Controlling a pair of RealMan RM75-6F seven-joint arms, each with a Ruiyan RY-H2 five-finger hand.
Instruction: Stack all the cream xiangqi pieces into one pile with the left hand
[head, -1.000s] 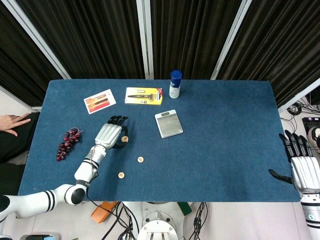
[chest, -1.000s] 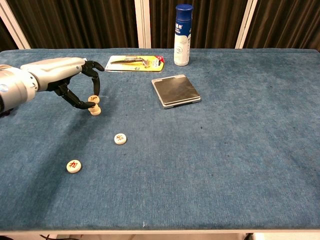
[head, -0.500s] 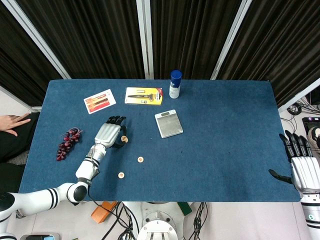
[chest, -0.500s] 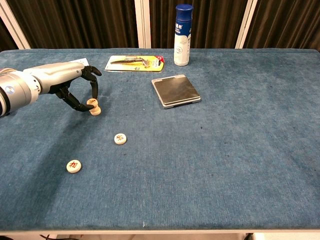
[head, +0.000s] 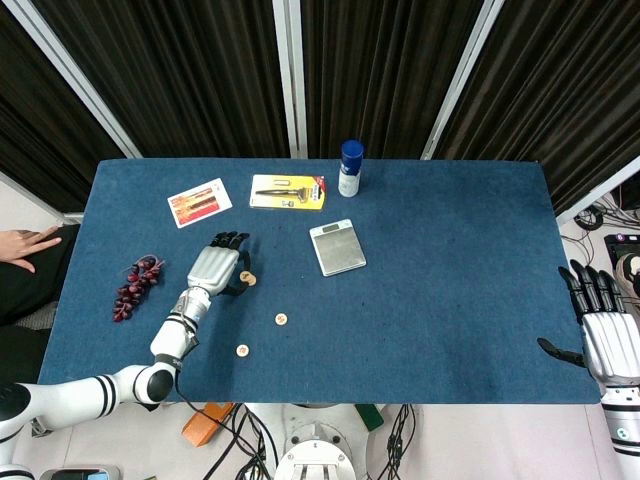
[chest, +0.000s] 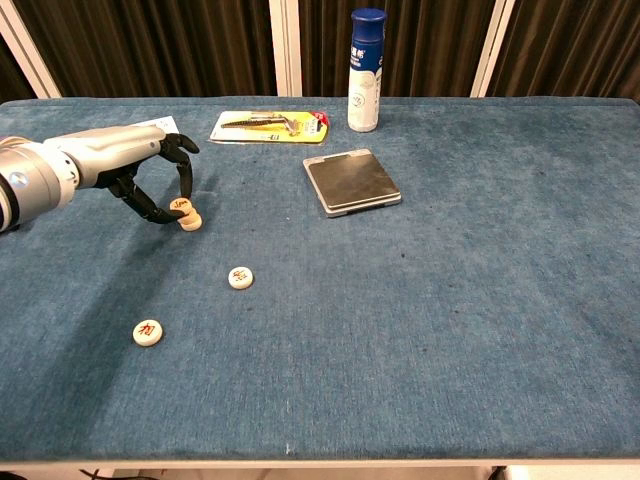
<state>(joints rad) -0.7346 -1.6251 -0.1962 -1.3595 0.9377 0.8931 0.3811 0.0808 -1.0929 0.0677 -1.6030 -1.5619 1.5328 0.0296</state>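
Change: since a second ago the left hand (chest: 150, 180) has moved slightly down, lowering its held piece askew onto the one beneath.
Head view, left hand (head: 216, 268): fingers curled over a cream xiangqi piece (head: 248, 279); two loose pieces (head: 281, 319) and (head: 241, 350) lie nearer the robot, well apart from it.
Head view, right hand (head: 607, 335): fingers spread, holding nothing, at the table's edge.
Chest view, grip: thumb and fingertip pinch the top piece (chest: 181, 206), overlapping the lower piece (chest: 190, 221) askew.
Chest view, advice: centre it squarely before letting go, then lift straight off.
Containers: blue-capped spray can (chest: 365, 70), upright beyond the hand, contents hidden.
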